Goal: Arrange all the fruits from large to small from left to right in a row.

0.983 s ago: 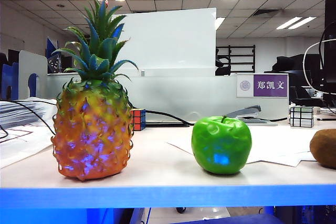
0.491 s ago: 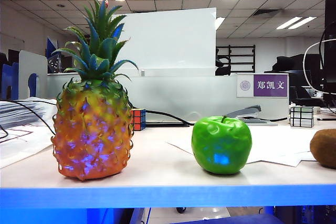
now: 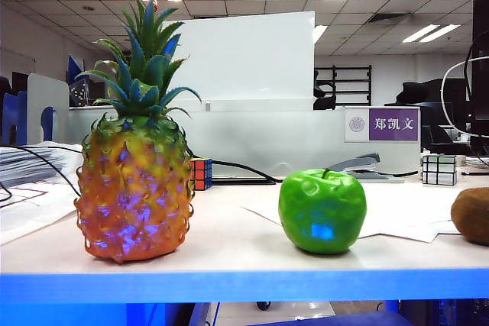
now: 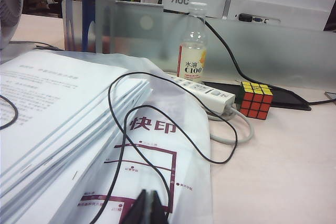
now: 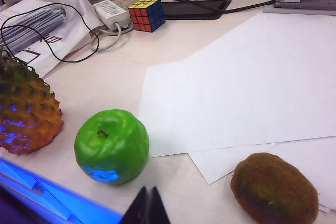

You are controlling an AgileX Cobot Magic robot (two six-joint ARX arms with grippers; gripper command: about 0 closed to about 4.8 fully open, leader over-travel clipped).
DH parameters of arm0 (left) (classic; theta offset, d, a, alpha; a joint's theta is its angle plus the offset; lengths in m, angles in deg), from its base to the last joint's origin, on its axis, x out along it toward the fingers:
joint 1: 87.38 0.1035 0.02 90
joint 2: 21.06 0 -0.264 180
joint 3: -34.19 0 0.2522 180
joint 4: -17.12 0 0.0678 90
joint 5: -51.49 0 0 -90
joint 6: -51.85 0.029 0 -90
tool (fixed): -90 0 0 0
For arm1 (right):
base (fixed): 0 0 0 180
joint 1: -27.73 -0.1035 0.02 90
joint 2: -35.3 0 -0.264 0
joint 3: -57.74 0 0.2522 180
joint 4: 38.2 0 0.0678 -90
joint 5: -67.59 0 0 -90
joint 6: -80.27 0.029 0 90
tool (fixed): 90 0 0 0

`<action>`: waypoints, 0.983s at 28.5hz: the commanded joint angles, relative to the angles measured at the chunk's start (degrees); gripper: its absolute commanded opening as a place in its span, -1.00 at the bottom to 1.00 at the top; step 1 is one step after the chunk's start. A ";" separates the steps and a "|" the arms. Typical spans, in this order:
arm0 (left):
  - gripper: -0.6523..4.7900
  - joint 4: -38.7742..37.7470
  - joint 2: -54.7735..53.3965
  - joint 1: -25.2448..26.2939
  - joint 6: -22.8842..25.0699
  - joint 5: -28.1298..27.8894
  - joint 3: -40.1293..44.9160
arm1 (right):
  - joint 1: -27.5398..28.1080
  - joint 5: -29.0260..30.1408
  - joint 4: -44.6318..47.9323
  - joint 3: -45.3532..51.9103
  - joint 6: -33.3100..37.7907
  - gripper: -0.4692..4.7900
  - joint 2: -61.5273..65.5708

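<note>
In the exterior view an orange-yellow pineapple (image 3: 134, 192) with a green crown stands on the left of the table. A glossy green apple (image 3: 322, 211) sits in the middle, and a brown kiwi (image 3: 472, 215) lies at the right edge. The three fruits form a row near the table's front edge. No gripper shows in the exterior view. My right gripper (image 5: 147, 198) is shut and empty, hanging above the front edge between the apple (image 5: 111, 145) and the kiwi (image 5: 275, 188), with the pineapple (image 5: 26, 111) beyond the apple. My left gripper (image 4: 148, 200) is almost shut over a printed plastic bag (image 4: 152, 150).
Loose white paper sheets (image 5: 247, 82) lie under and behind the kiwi. A paper stack (image 4: 47, 114), a thin black cable (image 4: 118, 129), a power strip (image 4: 202, 92), a bottle (image 4: 192, 56) and a Rubik's cube (image 4: 254, 99) crowd the left. A stapler (image 3: 359, 166) and second cube (image 3: 438, 169) stand at the back right.
</note>
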 commanded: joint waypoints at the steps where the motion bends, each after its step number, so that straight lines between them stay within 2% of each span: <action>1: -0.78 0.68 0.09 0.09 0.00 -0.22 -0.04 | 0.02 -0.11 0.83 -0.13 -0.44 -0.84 -0.09; 4: -0.78 0.68 0.09 0.09 0.00 -0.22 -0.04 | 0.02 -2.12 2.21 -0.09 -7.28 -0.84 -0.09; 5: -0.78 0.68 0.09 0.09 0.00 -0.22 -0.04 | 0.11 -4.61 3.39 0.22 -11.43 -0.84 -0.09; 11: -0.78 0.68 0.09 0.09 -0.02 -0.22 -0.04 | 0.20 -17.84 14.95 4.70 -12.66 -0.84 -0.09; 15: -0.78 0.68 0.09 0.09 0.00 -0.20 -0.04 | 0.20 -18.43 21.05 7.87 -11.96 -0.84 -0.11; 18: -0.78 0.68 0.09 0.09 0.00 -0.22 -0.04 | 0.55 -18.47 22.18 9.46 -9.16 -0.84 -0.11; 22: -0.78 0.68 0.09 0.09 0.00 -0.22 -0.04 | 4.66 -18.36 21.49 10.62 -3.58 -0.84 -0.11; 28: -0.78 0.68 0.09 0.09 0.00 -0.22 -0.04 | 8.00 -18.29 21.70 10.62 -3.02 -0.84 -0.11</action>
